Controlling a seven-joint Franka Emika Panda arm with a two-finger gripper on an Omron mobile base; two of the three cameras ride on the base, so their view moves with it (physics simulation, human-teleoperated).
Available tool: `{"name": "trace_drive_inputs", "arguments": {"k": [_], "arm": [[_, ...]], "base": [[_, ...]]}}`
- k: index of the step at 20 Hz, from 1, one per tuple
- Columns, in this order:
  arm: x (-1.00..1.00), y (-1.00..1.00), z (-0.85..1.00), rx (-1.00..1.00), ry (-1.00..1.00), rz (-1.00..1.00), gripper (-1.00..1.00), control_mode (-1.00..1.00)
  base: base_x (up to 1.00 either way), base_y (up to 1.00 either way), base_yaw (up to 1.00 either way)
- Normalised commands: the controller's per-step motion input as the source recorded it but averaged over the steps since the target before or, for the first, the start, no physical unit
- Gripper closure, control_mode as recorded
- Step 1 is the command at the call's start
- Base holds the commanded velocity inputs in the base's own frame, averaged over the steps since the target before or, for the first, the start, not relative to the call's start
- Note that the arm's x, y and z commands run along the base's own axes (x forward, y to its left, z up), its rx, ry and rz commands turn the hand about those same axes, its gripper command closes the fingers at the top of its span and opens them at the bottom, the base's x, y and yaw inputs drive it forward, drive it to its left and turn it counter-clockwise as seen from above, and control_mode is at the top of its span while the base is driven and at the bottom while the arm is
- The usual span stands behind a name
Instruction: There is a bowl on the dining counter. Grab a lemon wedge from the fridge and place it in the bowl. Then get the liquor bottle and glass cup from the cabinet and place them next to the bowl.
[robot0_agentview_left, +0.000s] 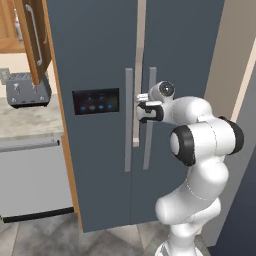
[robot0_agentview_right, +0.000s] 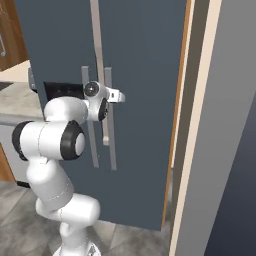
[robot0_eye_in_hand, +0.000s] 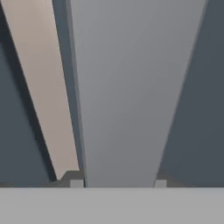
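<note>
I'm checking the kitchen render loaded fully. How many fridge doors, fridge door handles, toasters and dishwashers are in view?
Fridge doors: 2
Fridge door handles: 2
Toaster: 1
Dishwasher: 1
Total: 6

A home kitchen — fridge (robot0_agentview_left: 100, 60), toaster (robot0_agentview_left: 27, 90), wooden cabinet (robot0_agentview_left: 35, 40), stone worktop (robot0_agentview_left: 25, 122).

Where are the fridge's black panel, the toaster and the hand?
black panel (robot0_agentview_left: 96, 101), left base view, middle of its dark face.
toaster (robot0_agentview_left: 27, 90), left base view, front side.
hand (robot0_agentview_left: 142, 107), left base view, between its fingertips at the fridge handle.
</note>
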Motion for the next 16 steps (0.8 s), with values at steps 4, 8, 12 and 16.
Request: {"name": "trace_drive_inputs", "arguments": {"k": [4, 8, 12, 16], "arm": [[-0.72, -0.16, 0.0, 0.0, 0.01, -0.09, 1.0, -1.0], [-1.0, -0.4, 0.16, 0.02, 0.0, -0.11, 1.0, -1.0], [-1.0, -0.54, 0.31, 0.06, 0.04, -0.13, 1.0, -1.0], [-1.0, -0.57, 0.37, 0.08, 0.08, -0.13, 1.0, -1.0]], "base": [[0.0, 0.0, 0.0], [0.0, 0.0, 0.0], [0.0, 0.0, 0.0], [0.0, 0.0, 0.0]]}}
